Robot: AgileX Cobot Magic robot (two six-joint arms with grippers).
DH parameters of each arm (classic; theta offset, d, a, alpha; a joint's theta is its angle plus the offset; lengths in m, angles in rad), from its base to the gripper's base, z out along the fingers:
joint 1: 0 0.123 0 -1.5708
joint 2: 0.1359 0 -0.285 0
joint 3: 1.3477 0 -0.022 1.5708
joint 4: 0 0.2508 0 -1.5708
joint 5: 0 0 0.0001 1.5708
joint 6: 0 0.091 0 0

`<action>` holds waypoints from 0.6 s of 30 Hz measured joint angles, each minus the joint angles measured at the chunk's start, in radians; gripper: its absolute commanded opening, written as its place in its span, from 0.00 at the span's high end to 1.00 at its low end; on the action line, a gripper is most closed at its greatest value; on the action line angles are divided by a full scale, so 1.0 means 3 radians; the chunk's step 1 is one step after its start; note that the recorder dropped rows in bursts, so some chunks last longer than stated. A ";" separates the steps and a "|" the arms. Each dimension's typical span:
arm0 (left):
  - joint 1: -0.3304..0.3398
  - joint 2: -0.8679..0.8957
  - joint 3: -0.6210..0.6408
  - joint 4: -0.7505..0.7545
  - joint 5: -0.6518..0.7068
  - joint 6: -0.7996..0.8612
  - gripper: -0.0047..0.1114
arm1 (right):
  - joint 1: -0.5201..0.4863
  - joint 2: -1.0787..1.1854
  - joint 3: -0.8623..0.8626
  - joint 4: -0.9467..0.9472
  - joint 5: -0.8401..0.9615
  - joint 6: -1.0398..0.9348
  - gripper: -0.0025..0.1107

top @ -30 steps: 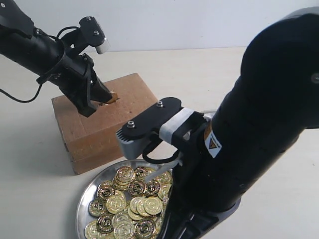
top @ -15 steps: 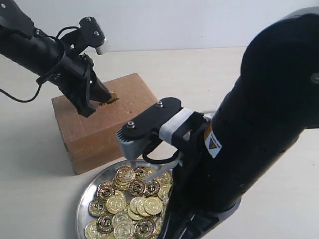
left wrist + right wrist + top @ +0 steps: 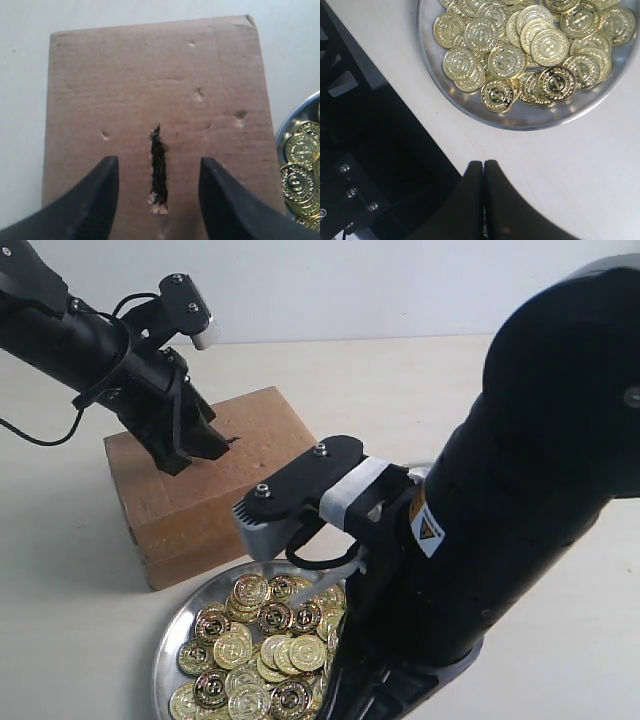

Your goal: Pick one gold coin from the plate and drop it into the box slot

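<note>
Many coins point(image 3: 250, 650) fill plate point(image 3: 176, 620) — right arm point(image 3: 520, 490) overlaps it.

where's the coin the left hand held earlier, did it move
Yes, it left the left hand above the box slot, likely dropped in; hand open.

The box point(image 3: 150, 75) is matt brown cardboard; the box slot point(image 3: 158, 170) has rough, frayed edges. The plate point(image 3: 520, 119) is glossy metal, the coins point(image 3: 505, 60) shiny gold. My left gripper point(image 3: 159, 162) is matt black
</note>
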 measured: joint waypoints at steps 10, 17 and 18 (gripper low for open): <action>0.0000 -0.0578 0.0000 0.0371 0.0012 -0.0557 0.96 | 0.0000 -0.0098 0.0279 -0.0040 -0.1262 -0.0565 0.98; 0.0000 -0.1193 0.0000 0.0379 0.0192 -0.0893 0.96 | 0.0000 -0.0429 0.0637 -0.0517 -0.2723 -0.0683 0.98; 0.0000 -0.1273 0.0000 0.0379 0.0238 -0.0946 0.96 | 0.0000 -0.0484 0.0652 -0.0591 -0.2873 -0.0692 0.98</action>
